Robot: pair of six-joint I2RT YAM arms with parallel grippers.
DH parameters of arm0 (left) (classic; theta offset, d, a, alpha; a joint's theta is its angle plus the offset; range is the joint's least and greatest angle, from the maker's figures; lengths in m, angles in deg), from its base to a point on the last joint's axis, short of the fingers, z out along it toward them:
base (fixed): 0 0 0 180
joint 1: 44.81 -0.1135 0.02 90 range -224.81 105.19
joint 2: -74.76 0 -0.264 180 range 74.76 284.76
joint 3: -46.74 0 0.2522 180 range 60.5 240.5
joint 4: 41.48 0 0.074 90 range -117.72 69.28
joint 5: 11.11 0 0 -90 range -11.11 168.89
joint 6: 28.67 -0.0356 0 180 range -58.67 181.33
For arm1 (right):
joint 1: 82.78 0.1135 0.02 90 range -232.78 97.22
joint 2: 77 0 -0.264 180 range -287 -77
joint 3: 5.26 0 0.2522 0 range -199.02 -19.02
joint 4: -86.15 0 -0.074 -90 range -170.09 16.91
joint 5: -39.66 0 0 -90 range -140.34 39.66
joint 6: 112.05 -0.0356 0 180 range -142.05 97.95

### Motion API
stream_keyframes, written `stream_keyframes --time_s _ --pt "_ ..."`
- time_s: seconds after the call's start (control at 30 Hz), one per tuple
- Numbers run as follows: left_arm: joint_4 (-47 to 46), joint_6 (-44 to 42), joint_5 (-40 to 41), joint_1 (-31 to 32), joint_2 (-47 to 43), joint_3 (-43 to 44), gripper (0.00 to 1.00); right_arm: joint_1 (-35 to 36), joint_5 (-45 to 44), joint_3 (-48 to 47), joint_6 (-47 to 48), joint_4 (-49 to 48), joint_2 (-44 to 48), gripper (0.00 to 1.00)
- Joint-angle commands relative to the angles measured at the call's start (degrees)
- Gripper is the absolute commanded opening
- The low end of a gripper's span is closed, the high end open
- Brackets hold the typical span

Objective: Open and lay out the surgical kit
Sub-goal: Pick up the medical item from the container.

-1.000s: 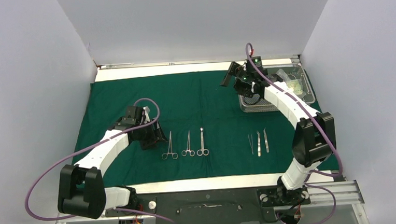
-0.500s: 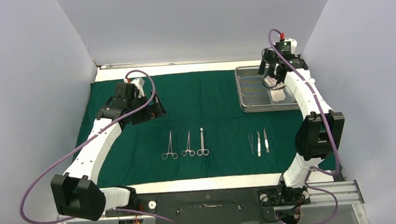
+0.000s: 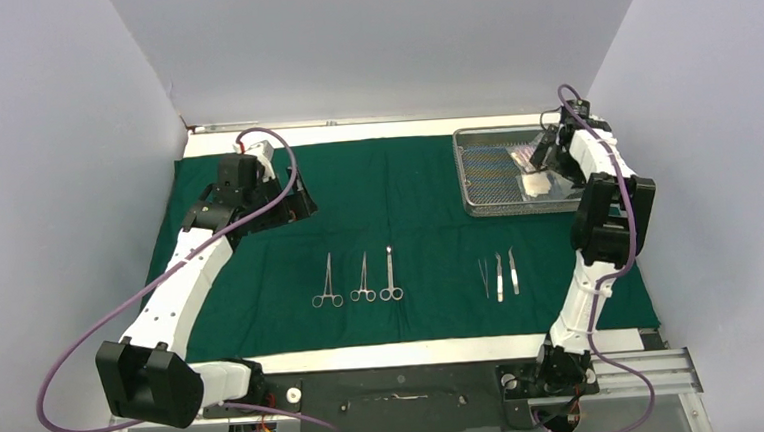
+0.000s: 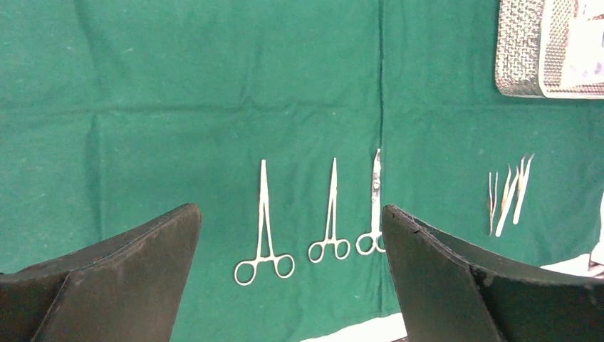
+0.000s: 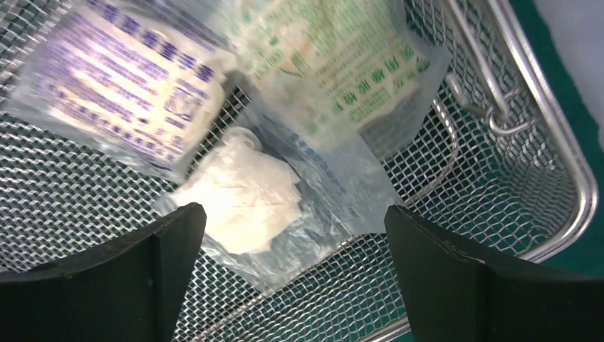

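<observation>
Dark green drape (image 3: 407, 204) spread flat over the table (image 3: 387, 356). Wire-mesh tray (image 3: 472, 195) at the far right corner, holding three clear gauze packets (image 5: 142, 78), partly overlapping. Three ring-handled forceps (image 3: 362, 277) in a row toward the near edge, tweezers (image 3: 499, 274) nearer the right edge. Left fingers (image 4: 171, 242) spread wide above the drape's far left part, gripping nothing. Right fingers (image 5: 171, 242) wide apart over the packets in the tray, empty.

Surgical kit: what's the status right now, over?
Left gripper open, empty, above green drape. Right gripper open over gauze packets in mesh tray. Forceps, tweezers laid out. Nothing blocking.
</observation>
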Motion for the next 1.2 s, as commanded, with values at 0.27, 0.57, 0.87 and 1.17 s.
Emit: stream_keyframes --time_s 0.27,0.57,0.87,1.17 --pt "-2.1 -1.7 3.0 -0.3 1.2 2.6 0.96 -2.0 8.7 1.6 -8.8 0.0 -2.6 0.92" --pt "-1.8 -0.3 5.6 -0.3 1.1 2.3 0.96 -2.1 9.0 3.1 -8.9 -3.5 -3.8 0.89" --pt "-2.2 0.7 4.5 -0.4 1.1 2.0 0.96 -1.9 9.7 4.4 -6.2 -5.7 -5.6 0.81" --pt "-2.8 1.6 3.7 -0.4 0.1 0.7 0.96 -1.8 7.4 5.7 -4.1 -4.8 -4.7 0.60"
